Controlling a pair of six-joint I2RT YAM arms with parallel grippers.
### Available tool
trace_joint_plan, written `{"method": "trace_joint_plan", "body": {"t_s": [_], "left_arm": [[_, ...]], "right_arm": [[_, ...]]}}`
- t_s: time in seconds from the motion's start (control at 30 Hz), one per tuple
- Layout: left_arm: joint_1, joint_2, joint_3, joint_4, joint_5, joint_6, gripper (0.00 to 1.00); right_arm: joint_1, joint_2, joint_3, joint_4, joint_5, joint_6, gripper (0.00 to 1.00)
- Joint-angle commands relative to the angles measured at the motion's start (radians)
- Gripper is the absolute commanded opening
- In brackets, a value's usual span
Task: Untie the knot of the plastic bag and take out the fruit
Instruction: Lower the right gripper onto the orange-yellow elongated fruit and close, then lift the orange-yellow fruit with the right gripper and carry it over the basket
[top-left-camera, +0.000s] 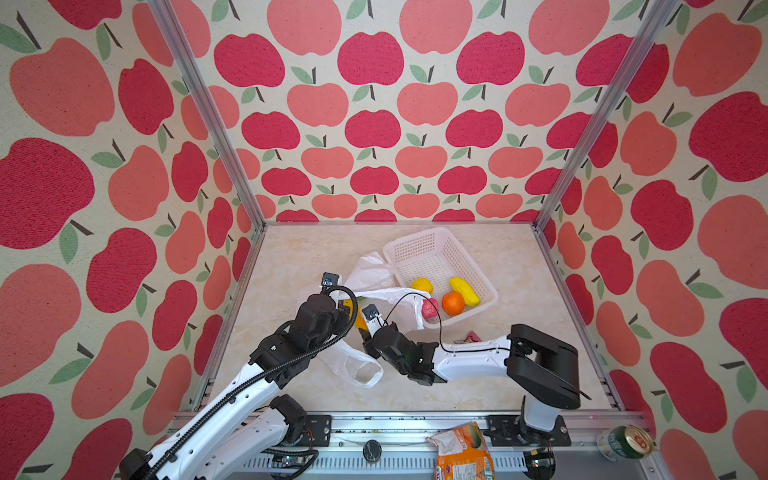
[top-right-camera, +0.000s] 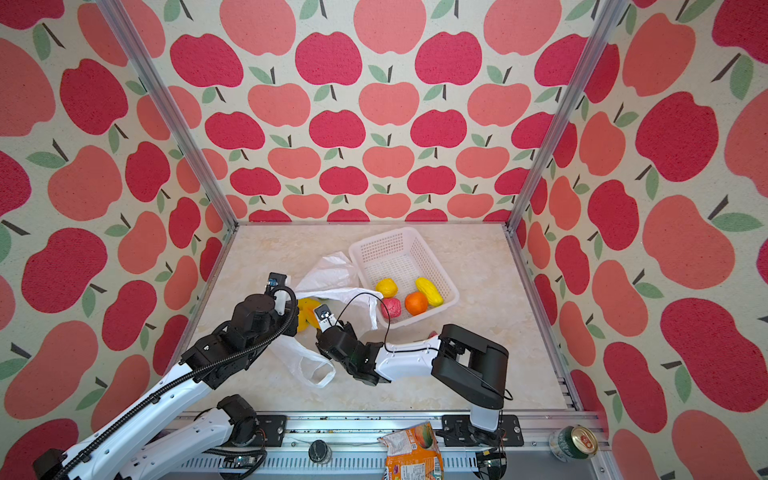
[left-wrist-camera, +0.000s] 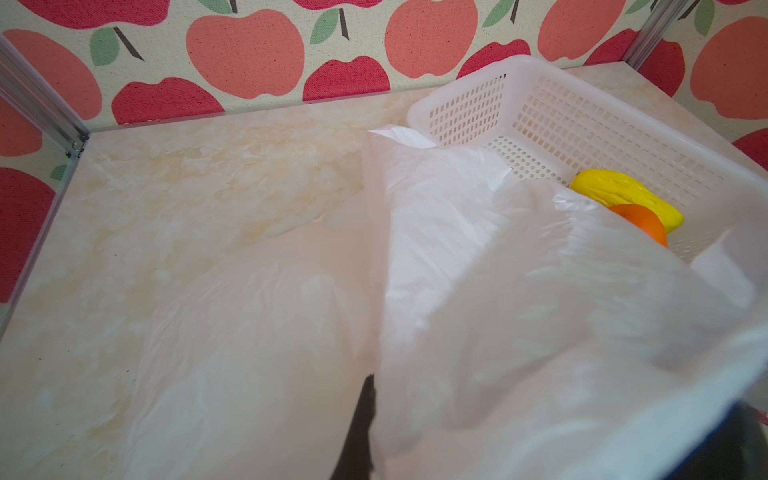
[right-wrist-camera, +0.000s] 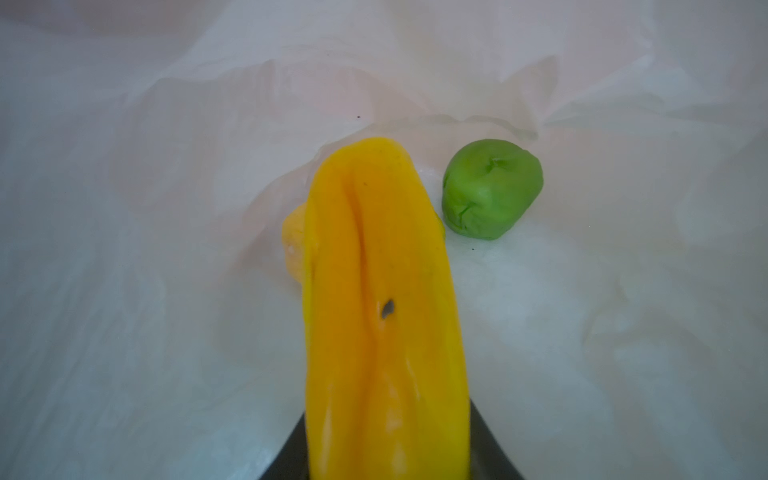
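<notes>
The plastic bag (top-left-camera: 374, 270) (top-right-camera: 328, 270) lies open and crumpled on the table beside the basket, with one handle loop (top-left-camera: 359, 370) lying loose near the front. The knot shows in no view. My left gripper (left-wrist-camera: 368, 415) is shut on the bag's film and holds its edge lifted. My right gripper (right-wrist-camera: 386, 449) reaches inside the bag, its jaws pressed on both sides of a long yellow fruit (right-wrist-camera: 382, 291) (top-right-camera: 306, 313). A green fruit (right-wrist-camera: 492, 189) and a small yellow-orange one (right-wrist-camera: 295, 245) lie deeper in the bag.
The white perforated basket (top-left-camera: 419, 249) (left-wrist-camera: 478, 108) holds a lemon (top-left-camera: 422, 286), a ridged yellow fruit (top-left-camera: 464, 291), an orange (top-left-camera: 453, 303) and a pink-red fruit (top-left-camera: 430, 309). An orange snack bag (top-left-camera: 461, 453) and a green can (top-left-camera: 625, 442) rest on the front rail.
</notes>
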Motion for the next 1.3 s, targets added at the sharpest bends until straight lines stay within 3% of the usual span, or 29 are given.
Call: {"method": "trace_joint_plan", "body": {"t_s": [0.0,0.3,0.83,0.93,1.07,1.27], "left_arm": [[0.009,-0.006,-0.007,-0.001,-0.005,-0.007,0.0],[0.021,-0.008,-0.015,0.002,0.003,-0.006,0.0],[0.028,0.004,-0.015,0.01,0.008,-0.002,0.0],[0.029,0.001,-0.014,0.007,0.008,-0.004,0.0],[0.03,-0.006,-0.016,0.003,0.007,-0.007,0.0],[0.03,-0.005,-0.016,0.006,0.009,-0.007,0.0]], "right_arm": [[0.057,-0.017,-0.003,0.097,-0.011,-0.138,0.22],[0.147,-0.24,-0.108,0.178,0.129,-0.352,0.2],[0.124,-0.786,-0.38,0.136,0.308,-0.457,0.2],[0.068,-0.894,-0.417,0.089,0.337,-0.421,0.2],[-0.109,-1.038,-0.413,-0.167,0.346,-0.236,0.18],[-0.429,-1.121,-0.416,-0.444,0.17,0.022,0.18]]}}
